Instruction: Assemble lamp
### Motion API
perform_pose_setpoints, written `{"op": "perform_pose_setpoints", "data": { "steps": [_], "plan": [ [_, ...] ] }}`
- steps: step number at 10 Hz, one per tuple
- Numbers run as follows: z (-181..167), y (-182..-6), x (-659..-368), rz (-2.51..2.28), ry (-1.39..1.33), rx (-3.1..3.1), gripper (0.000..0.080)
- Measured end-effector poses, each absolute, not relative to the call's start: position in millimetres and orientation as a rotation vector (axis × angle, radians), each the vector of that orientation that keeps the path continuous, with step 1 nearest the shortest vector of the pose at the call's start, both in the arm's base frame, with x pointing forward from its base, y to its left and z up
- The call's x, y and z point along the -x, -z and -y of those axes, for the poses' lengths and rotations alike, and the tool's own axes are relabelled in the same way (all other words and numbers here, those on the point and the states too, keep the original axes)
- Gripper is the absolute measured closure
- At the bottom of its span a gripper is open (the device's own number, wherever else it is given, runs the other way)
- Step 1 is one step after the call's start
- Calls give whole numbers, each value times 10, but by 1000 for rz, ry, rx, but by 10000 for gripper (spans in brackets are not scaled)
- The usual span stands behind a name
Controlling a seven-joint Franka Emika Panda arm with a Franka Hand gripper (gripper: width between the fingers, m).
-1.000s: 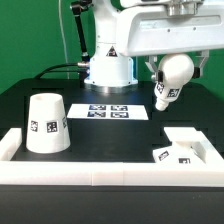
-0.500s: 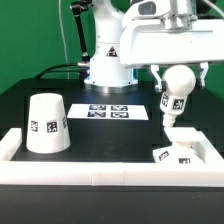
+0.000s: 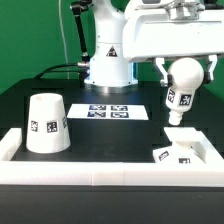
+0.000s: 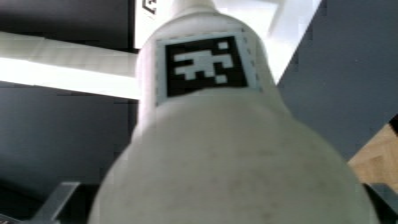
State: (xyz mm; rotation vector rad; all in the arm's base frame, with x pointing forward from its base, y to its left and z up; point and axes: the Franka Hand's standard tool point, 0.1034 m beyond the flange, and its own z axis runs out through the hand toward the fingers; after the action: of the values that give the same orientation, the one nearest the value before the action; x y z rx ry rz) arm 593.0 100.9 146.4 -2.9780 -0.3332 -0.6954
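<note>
Gripper (image 3: 185,70) clamped around the bulb (image 3: 179,98), held neck-down above the base (image 3: 190,142); no parts joined yet, shade (image 3: 46,122) standing well apart

- It was a robotics lab: a white arm base (image 3: 108,65) stood behind the marker board (image 3: 110,111).
- The marker board lay on a black, white-railed desk (image 3: 112,136), green backdrop (image 3: 30,40) behind it.

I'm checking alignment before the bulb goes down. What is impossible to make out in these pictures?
- Base: exterior view, the front rail partly hides it; any socket is too small to see.
- Wrist view: the held bulb fills the middle of the frame, hiding whatever lies under it.
- Gripper pad contact: exterior view, too small.
</note>
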Motion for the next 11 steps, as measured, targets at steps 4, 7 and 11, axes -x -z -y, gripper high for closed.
{"op": "perform_pose_setpoints", "data": {
  "steps": [4,7,11],
  "plan": [
    [-972,-1571,-6127,335,680,2980,220],
    [-977,-1547,-6116,336,689,2978,220],
    [-1025,-1530,-6171,85,621,2951,220]
  ]
}}
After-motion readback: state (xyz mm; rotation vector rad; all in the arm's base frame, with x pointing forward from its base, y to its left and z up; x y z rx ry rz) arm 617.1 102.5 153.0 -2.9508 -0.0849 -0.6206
